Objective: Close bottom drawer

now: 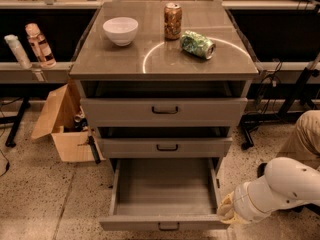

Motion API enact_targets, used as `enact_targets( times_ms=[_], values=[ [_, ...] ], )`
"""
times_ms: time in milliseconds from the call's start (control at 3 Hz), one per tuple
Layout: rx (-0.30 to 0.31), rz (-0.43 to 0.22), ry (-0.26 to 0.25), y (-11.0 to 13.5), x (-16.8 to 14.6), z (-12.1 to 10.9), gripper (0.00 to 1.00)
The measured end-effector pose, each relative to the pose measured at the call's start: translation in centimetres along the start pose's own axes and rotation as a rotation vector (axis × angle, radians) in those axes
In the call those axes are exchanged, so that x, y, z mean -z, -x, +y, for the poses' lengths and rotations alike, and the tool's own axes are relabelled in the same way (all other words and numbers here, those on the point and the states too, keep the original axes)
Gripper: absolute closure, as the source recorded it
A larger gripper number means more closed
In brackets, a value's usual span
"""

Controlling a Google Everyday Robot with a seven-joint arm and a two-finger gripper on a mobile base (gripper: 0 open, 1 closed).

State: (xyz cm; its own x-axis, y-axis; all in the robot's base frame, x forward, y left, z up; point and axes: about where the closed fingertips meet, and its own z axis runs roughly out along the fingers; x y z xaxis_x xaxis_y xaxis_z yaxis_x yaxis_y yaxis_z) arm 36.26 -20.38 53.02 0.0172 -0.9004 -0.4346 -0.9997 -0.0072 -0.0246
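The bottom drawer (pixel 165 191) is the lowest of three grey drawers and stands pulled far out, its plain grey tray empty. Its narrow front (pixel 135 223) with a small dark bar handle (pixel 168 227) lies at the bottom of the view. My white arm (pixel 280 186) comes in from the lower right. My gripper (pixel 226 215) is at the drawer's front right corner, by the front panel. The fingers are visible just left of the wrist.
The middle drawer (pixel 165 147) and top drawer (pixel 164 111) stick out slightly. On the cabinet top stand a white bowl (pixel 120 30), an upright can (pixel 173 20) and a crushed green can (pixel 197 44). An open cardboard box (pixel 62 126) sits on the floor to the left. A person's leg (pixel 306 134) is at the right.
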Motion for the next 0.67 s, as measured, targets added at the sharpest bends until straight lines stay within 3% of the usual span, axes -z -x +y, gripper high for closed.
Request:
enact_targets(
  times_ms=[333, 667],
  values=[
    [-0.035, -0.056, 0.062, -2.50, -4.81, 0.28, 1.00],
    [-0.035, -0.056, 0.062, -2.50, -4.81, 0.28, 1.00]
  ],
)
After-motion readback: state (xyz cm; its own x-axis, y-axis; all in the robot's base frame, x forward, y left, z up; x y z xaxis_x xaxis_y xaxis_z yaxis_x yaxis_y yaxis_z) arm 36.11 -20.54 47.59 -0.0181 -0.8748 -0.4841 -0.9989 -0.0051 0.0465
